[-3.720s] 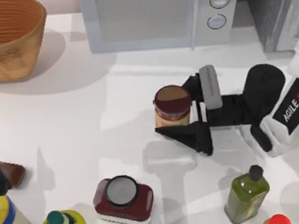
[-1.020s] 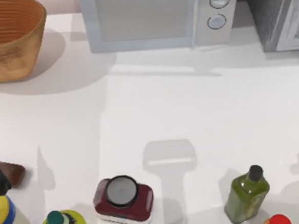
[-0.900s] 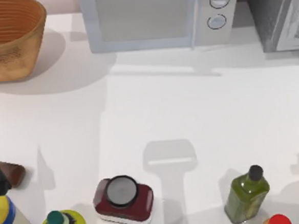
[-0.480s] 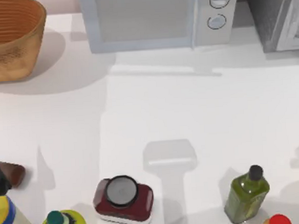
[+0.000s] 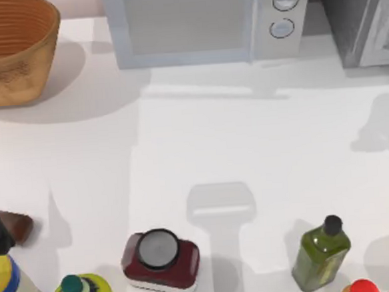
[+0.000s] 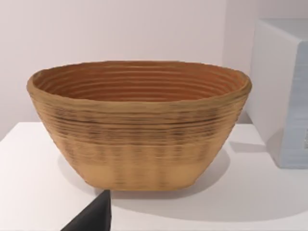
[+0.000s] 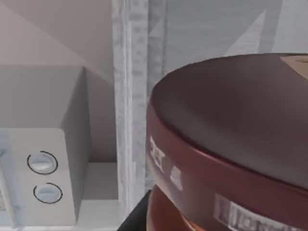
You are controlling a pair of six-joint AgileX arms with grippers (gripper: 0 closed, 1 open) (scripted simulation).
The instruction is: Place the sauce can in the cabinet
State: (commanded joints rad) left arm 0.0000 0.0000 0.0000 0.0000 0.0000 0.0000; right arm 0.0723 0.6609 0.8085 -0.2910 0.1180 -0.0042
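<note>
Sauce can (image 7: 231, 144) very close to right wrist camera, cut off by the frame, in front of cabinet (image 7: 132, 96) frame. Cabinet (image 5: 366, 17) partly visible at table's far right corner. Right gripper closed on the can; left gripper state impossible to tell.

table centre (image 5: 247, 135) open | microwave (image 5: 206, 21), cabinet (image 5: 362, 17) seemingly block back

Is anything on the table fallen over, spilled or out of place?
Nothing stands out. The maroon jar and green bottle stand upright near the front edge; the basket and microwave sit squarely at the back. No spills.
</note>
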